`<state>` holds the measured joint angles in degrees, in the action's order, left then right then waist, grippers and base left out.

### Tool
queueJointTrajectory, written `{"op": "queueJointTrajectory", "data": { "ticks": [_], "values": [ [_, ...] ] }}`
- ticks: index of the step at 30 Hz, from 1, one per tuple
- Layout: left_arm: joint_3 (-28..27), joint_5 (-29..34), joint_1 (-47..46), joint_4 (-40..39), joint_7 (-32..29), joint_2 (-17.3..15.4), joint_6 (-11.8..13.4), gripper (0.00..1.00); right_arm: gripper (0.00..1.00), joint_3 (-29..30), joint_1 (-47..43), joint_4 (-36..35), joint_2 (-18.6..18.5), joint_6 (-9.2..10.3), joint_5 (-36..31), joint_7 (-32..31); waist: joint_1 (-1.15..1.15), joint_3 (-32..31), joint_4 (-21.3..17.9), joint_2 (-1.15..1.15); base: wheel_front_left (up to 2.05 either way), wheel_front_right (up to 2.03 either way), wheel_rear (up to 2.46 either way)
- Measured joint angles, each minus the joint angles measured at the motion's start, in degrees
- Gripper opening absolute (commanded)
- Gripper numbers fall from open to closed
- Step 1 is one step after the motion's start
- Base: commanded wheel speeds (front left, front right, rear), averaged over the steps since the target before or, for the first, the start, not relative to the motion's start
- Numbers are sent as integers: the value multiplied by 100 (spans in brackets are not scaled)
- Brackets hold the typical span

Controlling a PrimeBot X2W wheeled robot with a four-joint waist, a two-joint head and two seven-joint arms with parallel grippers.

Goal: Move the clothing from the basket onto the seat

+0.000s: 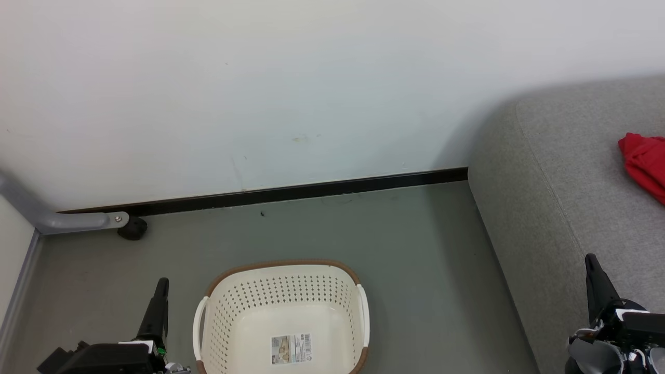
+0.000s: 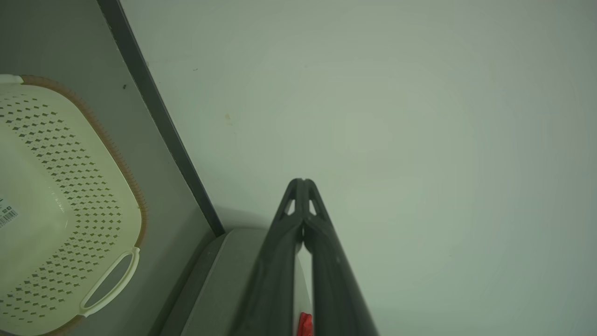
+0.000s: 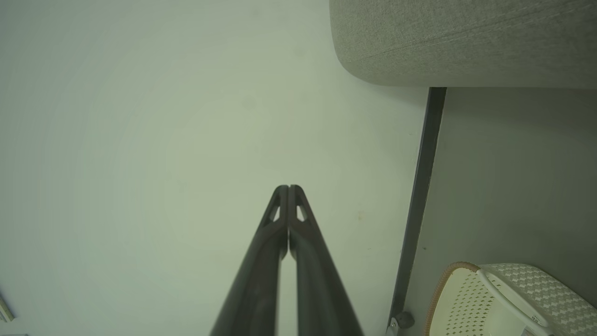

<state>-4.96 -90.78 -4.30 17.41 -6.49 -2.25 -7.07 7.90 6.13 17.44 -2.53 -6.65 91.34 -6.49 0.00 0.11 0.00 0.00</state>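
The cream basket (image 1: 283, 291) with a brown rim stands on the grey floor, bottom centre of the head view, holding nothing but a label sticker (image 1: 291, 348). Red clothing (image 1: 644, 163) lies on the grey seat (image 1: 561, 171) at the right edge. My left gripper (image 1: 162, 283) is shut and empty, just left of the basket. Over the seat's front part my right gripper (image 1: 589, 258) is shut and empty too. In the left wrist view the shut left gripper (image 2: 303, 181) points at the wall, the basket (image 2: 60, 210) to its left. The right wrist view has the right gripper (image 3: 288, 187) shut, and the basket (image 3: 494, 298) at lower right.
A white wall (image 1: 260, 93) with a black skirting strip (image 1: 291, 193) runs behind the basket. A grey frame leg with a black castor (image 1: 132, 227) stands at the left by the wall. Bare grey floor (image 1: 415, 259) lies between basket and seat.
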Motion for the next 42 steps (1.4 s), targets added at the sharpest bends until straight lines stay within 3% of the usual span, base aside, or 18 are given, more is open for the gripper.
{"op": "queueJointTrajectory", "data": {
  "ticks": [42],
  "values": [
    [0,0,0,-8,0,1,0,0,0,0,-1,-2,0,0,0,0,0,0,0,0,0,0,0]
  ]
}}
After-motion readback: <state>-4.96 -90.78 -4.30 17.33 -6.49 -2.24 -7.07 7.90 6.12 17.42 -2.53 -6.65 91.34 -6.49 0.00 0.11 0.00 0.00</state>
